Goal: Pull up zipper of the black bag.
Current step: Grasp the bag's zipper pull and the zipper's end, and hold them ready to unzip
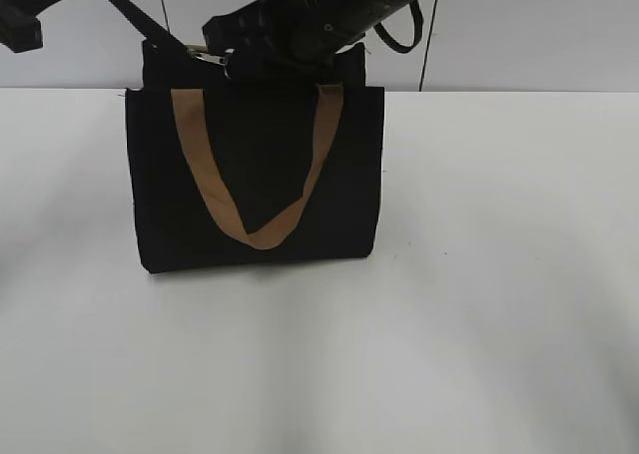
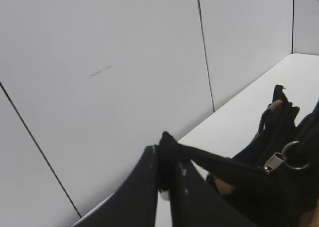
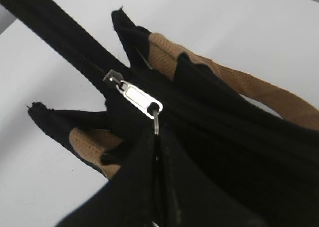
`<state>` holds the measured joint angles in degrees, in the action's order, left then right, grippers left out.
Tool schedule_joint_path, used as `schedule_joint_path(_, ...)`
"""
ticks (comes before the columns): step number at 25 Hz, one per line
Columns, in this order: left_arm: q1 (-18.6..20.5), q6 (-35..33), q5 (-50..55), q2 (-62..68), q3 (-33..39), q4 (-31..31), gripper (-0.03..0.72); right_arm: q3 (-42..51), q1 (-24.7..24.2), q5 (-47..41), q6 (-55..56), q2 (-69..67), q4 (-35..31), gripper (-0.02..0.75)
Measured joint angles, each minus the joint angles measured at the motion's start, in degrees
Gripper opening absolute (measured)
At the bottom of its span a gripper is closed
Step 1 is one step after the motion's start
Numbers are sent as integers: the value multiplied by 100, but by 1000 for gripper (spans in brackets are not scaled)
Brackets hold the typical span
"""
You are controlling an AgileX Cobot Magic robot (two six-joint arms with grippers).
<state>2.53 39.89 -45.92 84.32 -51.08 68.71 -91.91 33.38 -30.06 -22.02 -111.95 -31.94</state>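
Closest to my right wrist camera, my right gripper (image 3: 158, 152) has its fingers pressed together on the thin ring hanging from the silver pull tab (image 3: 141, 101). The zipper (image 3: 75, 55) runs away from it as a dark strip toward the upper left. My left gripper (image 2: 165, 179) is clamped on that strip's free end, holding it taut.

To do this step well, I judge I should pull the tab straight along the teeth, keep the left hold firm against the pull, and go gently, since the ring is a slim grip.

Farther out, the black bag (image 1: 258, 180) stands upright on the white table (image 1: 479, 324), a tan handle (image 1: 255, 190) hanging down its front. I can read no brand, label or writing anywhere.
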Motion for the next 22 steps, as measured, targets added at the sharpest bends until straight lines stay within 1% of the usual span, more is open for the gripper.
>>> schedule_joint_path(5,-9,0,11,0,6,19,25,-10,0,-123,620,78,652,-15)
schedule_joint_path(8,-9,0,55,0,6,-15,25,-10,-88,-220,823,139,922,-15)
schedule_joint_path(22,-9,0,259,0,6,-55,24,-10,-599,-565,1163,324,1279,-15)
